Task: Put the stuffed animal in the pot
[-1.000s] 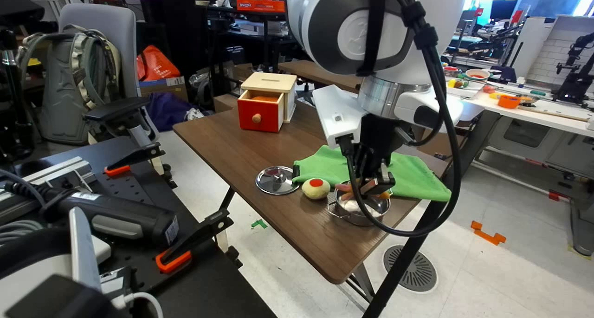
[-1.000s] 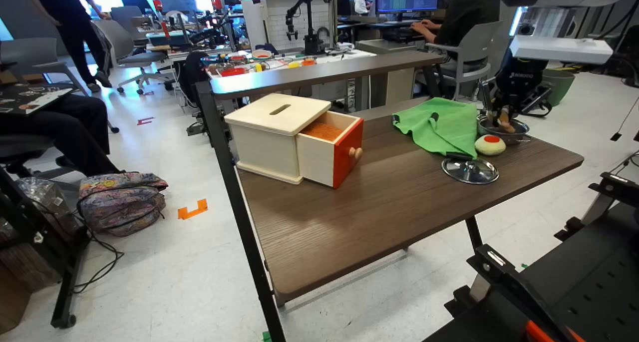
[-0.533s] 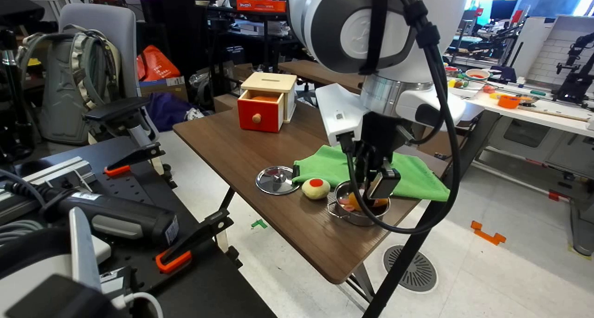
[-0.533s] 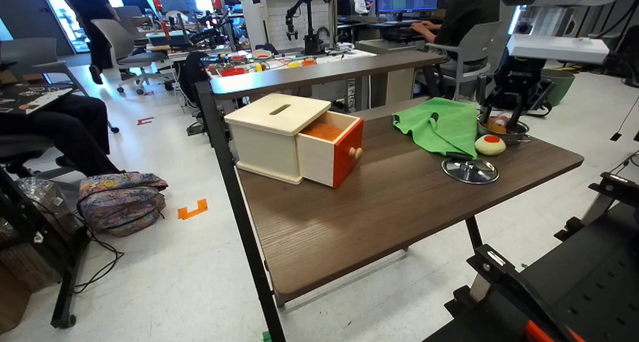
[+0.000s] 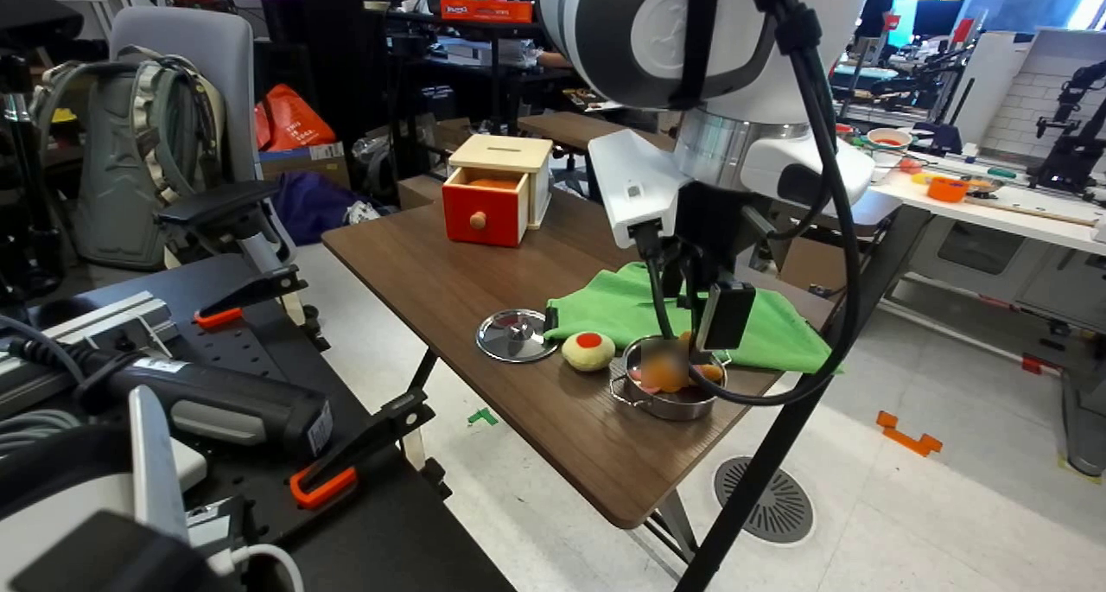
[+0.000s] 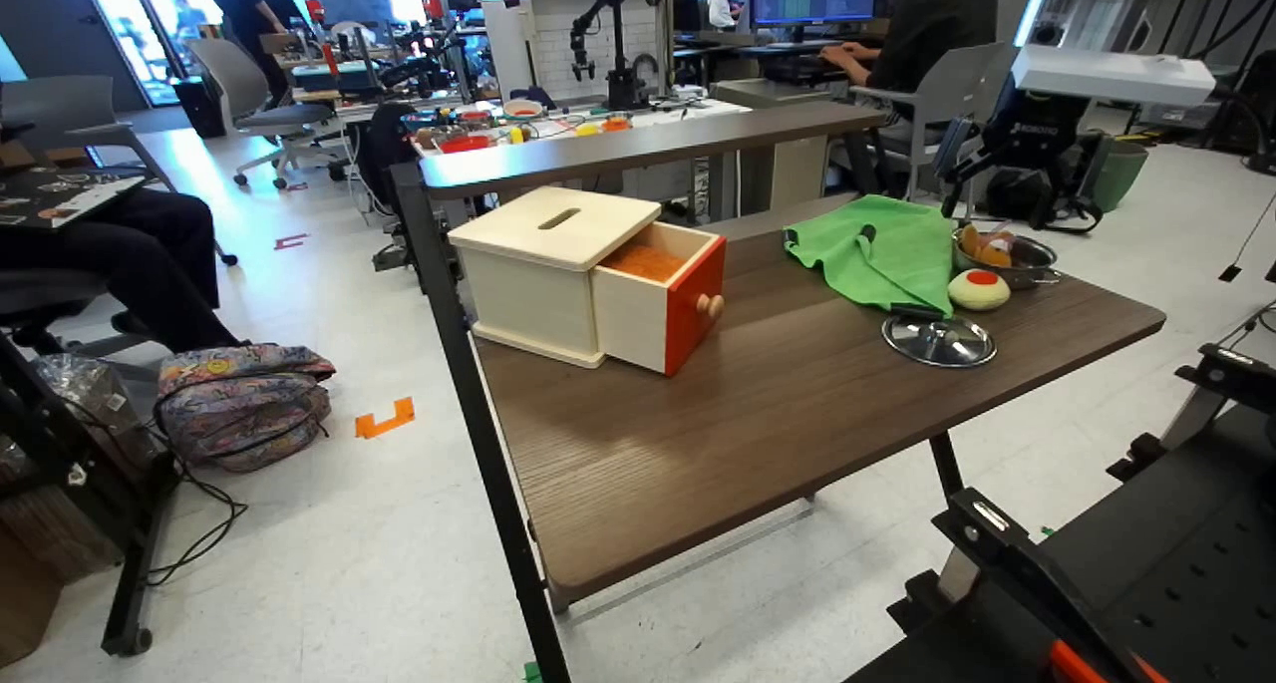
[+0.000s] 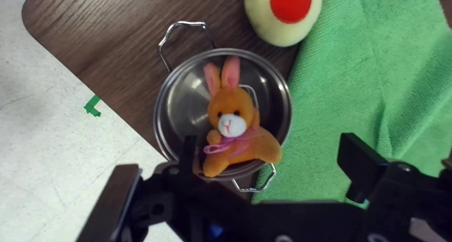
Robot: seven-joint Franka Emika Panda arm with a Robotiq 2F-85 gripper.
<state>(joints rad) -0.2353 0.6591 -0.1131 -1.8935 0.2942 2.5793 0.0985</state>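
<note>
In an exterior view, a robot gripper (image 6: 1000,209) hangs over a silver pot (image 6: 1027,271), its jaws spread apart. In an exterior view, a metal lid (image 5: 516,337) lies on the brown table (image 5: 492,272) beside a green cloth (image 5: 600,305). In the wrist view, a stuffed rabbit (image 7: 232,123) lies face up inside the pot.

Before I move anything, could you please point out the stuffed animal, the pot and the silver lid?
Stuffed animal (image 7: 232,125), wrist view: its white muzzle.
Pot (image 7: 185,106), wrist view: bare metal inside its rim.
Silver lid (image 5: 517,337), in an exterior view: the middle of its top.
</note>
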